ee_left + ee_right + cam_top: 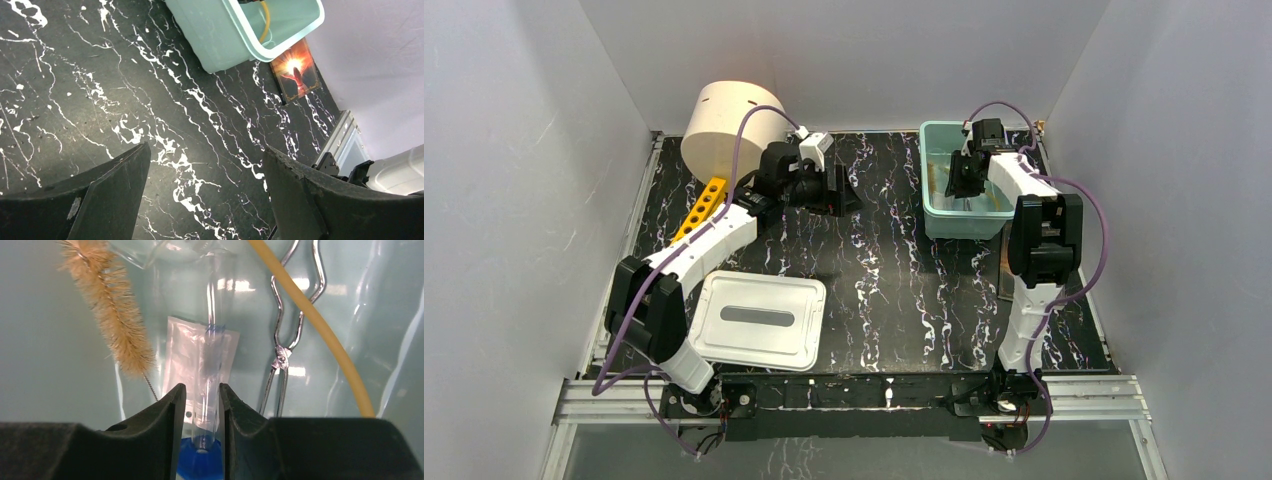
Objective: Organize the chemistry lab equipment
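My right gripper (202,387) is down inside the teal bin (964,226), opening over the neck of the clear flask (214,340) just above its blue cap (200,465). Under and beside it in the bin lie the white packet (185,350), the brush (117,320), the metal tongs (287,340) and the tan rubber tube (315,325). My left gripper (205,150) is open and empty, raised over the black marbled table near the back left. The yellow holed rack (702,208) lies left of it, partly under the left arm.
The big cream cylinder (729,125) stands at the back left, behind the rack. A white lid (759,320) lies at the front left. The dark-covered book (296,75) lies in front of the bin, near the right arm. Grey walls close in on three sides.
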`<move>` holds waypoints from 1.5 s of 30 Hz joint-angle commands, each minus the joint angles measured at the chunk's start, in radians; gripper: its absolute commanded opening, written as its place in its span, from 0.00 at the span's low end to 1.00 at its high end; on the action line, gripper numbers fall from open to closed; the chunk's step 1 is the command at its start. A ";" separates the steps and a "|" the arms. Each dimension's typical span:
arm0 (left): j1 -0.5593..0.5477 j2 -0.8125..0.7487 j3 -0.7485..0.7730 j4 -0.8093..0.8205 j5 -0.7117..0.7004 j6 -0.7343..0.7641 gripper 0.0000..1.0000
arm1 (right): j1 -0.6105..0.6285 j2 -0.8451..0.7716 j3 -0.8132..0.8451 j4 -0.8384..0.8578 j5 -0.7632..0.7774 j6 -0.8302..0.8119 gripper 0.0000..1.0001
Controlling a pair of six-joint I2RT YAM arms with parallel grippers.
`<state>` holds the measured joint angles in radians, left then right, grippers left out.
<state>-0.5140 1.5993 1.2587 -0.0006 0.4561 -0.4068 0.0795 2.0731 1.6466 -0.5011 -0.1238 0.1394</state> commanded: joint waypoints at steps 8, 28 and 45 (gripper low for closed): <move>0.004 -0.045 0.015 -0.053 -0.027 0.025 0.82 | -0.004 -0.028 0.030 -0.020 0.053 0.040 0.55; 0.010 -0.095 -0.017 -0.189 -0.562 0.014 0.98 | 0.117 -0.393 -0.010 0.025 0.223 0.119 0.66; 0.159 0.018 0.087 -0.432 -0.896 -0.070 0.80 | 0.483 -0.499 -0.265 0.213 0.141 0.158 0.64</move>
<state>-0.3958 1.6279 1.2945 -0.4072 -0.3180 -0.4461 0.4908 1.5486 1.4193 -0.3946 0.0303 0.2882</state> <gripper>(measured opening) 0.838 0.643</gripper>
